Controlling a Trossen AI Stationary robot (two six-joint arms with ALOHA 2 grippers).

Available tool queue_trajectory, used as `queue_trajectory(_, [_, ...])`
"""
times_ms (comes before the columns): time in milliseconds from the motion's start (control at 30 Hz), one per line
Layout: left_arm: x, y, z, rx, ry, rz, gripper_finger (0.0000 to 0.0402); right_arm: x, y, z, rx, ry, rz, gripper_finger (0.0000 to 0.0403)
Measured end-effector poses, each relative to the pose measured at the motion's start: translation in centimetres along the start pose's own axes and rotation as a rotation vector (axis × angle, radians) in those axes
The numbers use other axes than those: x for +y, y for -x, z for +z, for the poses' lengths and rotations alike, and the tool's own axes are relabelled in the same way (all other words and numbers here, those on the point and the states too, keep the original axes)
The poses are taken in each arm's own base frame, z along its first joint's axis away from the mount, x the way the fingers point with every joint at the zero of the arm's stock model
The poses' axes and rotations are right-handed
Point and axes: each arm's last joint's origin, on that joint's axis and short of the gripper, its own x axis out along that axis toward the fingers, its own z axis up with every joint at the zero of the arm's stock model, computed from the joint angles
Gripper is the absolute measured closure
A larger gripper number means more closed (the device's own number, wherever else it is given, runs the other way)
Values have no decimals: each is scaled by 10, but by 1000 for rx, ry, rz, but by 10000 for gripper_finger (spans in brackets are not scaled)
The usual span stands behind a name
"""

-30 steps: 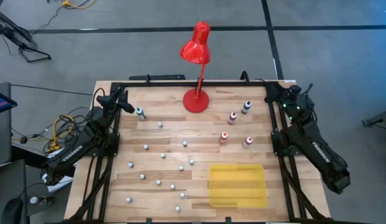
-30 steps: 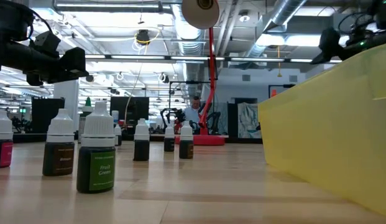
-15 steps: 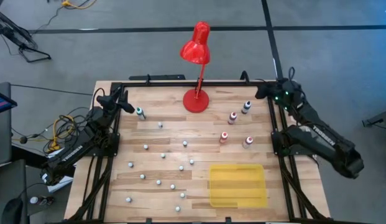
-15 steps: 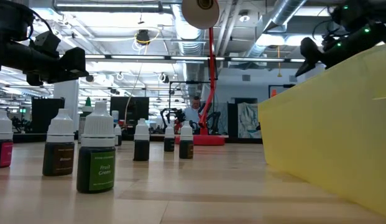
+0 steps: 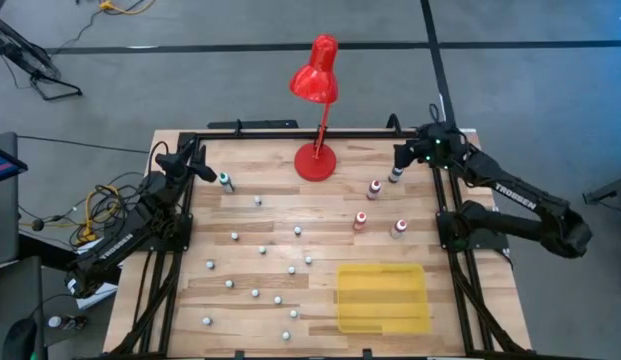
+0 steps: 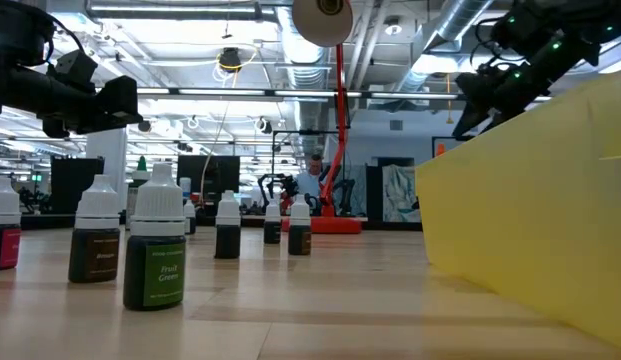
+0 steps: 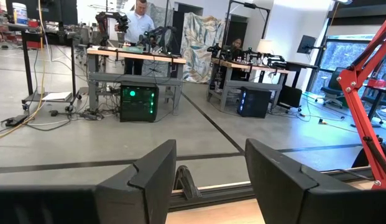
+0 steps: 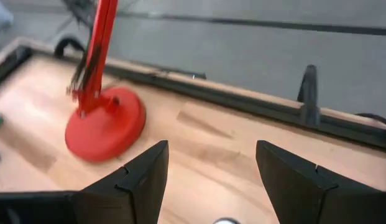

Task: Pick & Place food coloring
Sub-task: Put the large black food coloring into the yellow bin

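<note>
**Right pincer by the lamp**

Wooden counter (image 5: 320, 200) carried a red lamp (image 5: 315, 158) at its far edge. Right of the lamp stood four bottles (image 5: 374, 188); a fifth, the teal bottle (image 5: 225, 182), stood left of it. Right pincer (image 5: 402, 158) hovered right of the lamp, over the farthest bottle, jaws wide, empty. Left pincer (image 5: 202, 166) waited left of the lamp, just beside the teal bottle, jaws apart, empty. Nearer than the lamp lay a yellow tray (image 5: 382, 297) and scattered small white-capped bottles (image 5: 255, 293).

On my overhead feed I see a red desk lamp (image 5: 316, 120) standing at the far edge of the wooden table (image 5: 250, 225), small white-capped bottles (image 5: 255, 294) scattered across its left half, and a yellow tray (image 5: 382, 297) lying near its front right corner.
</note>
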Motion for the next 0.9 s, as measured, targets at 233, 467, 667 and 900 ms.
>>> queue_trajectory(233, [0, 0, 0, 0, 0, 0, 217, 9, -14, -5, 183, 53, -17, 168])
queue_trajectory(467, [0, 0, 0, 0, 0, 0, 217, 12, -34, -4, 278, 62, -44, 168])
queue_trajectory(667, [0, 0, 0, 0, 0, 0, 217, 11, -48, -11, 397, 70, -82, 168])
queue_trajectory(900, [0, 0, 0, 0, 0, 0, 217, 9, -57, -19, 546, 76, -129, 168])
